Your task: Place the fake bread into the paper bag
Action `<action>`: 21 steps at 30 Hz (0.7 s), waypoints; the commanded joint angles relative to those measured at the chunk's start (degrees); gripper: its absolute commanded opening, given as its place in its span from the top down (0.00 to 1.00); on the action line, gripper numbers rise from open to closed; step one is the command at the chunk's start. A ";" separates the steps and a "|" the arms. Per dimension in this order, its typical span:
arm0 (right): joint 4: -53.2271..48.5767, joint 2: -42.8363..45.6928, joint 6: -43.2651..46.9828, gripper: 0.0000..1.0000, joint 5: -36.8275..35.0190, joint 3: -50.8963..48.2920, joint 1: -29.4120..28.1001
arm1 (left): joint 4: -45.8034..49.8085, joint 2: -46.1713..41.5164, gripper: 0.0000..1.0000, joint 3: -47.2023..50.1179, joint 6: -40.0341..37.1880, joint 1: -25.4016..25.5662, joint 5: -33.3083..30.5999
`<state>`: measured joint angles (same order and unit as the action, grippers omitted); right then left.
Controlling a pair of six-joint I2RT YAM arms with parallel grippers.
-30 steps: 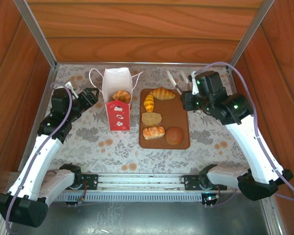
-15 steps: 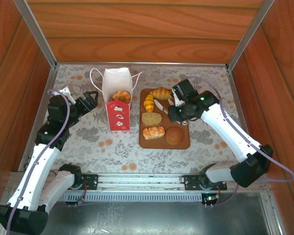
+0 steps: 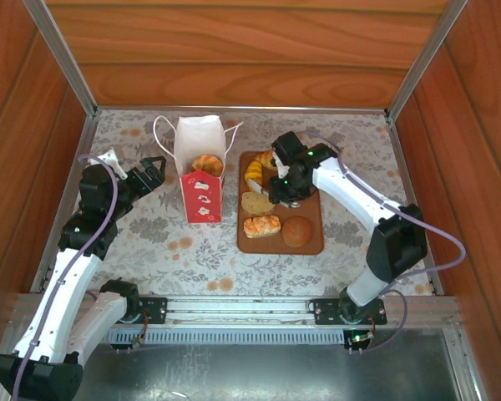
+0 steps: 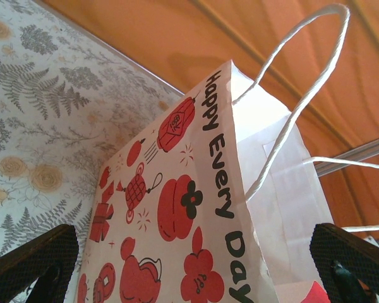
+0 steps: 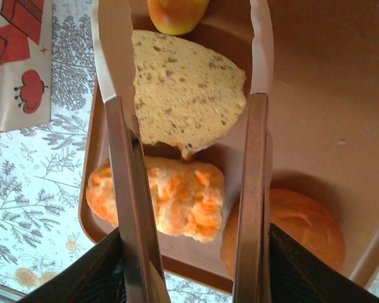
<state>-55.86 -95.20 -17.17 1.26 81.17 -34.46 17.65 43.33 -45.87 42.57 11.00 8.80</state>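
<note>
The paper bag (image 3: pixel 202 171), white with red prints, stands upright left of the tray, and one piece of fake bread (image 3: pixel 206 164) shows inside it. My left gripper (image 3: pixel 153 171) is open just left of the bag. In the left wrist view the bag (image 4: pixel 196 208) is straight ahead of my left gripper (image 4: pixel 189 281). My right gripper (image 3: pixel 282 180) is shut on metal tongs (image 5: pixel 123 158). Their white tips straddle the bread slice (image 5: pixel 186 95) without closing on it. On the tray lie a yellow croissant (image 3: pixel 253 174), the slice (image 3: pixel 256 203), a glazed loaf (image 3: pixel 261 225) and a round bun (image 3: pixel 297 231).
The brown tray (image 3: pixel 309 205) lies right of the bag on the floral tablecloth (image 3: pixel 351 225). Wooden walls close in the table on three sides. The bag's cord handles (image 3: pixel 160 129) loop out at its top. Part of another croissant (image 3: pixel 267 157) shows beside my right arm.
My right arm has swung left from the back right corner to over the tray, carrying the tongs. My left gripper has opened wider beside the bag.
</note>
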 commanded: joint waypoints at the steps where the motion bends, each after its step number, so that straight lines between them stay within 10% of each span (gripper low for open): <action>1: -0.13 -2.74 1.32 0.46 2.24 3.23 0.09 | -0.16 -0.97 0.00 0.45 -1.36 -0.52 -0.23; 21: -1.79 -8.51 2.24 0.60 1.64 7.16 0.07 | 0.91 -1.93 0.00 0.52 -1.83 -0.77 -0.79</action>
<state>-56.82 -104.20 -15.31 2.07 86.76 -34.46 18.09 41.91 -45.87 41.91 10.76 8.69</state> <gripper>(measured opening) 0.411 0.999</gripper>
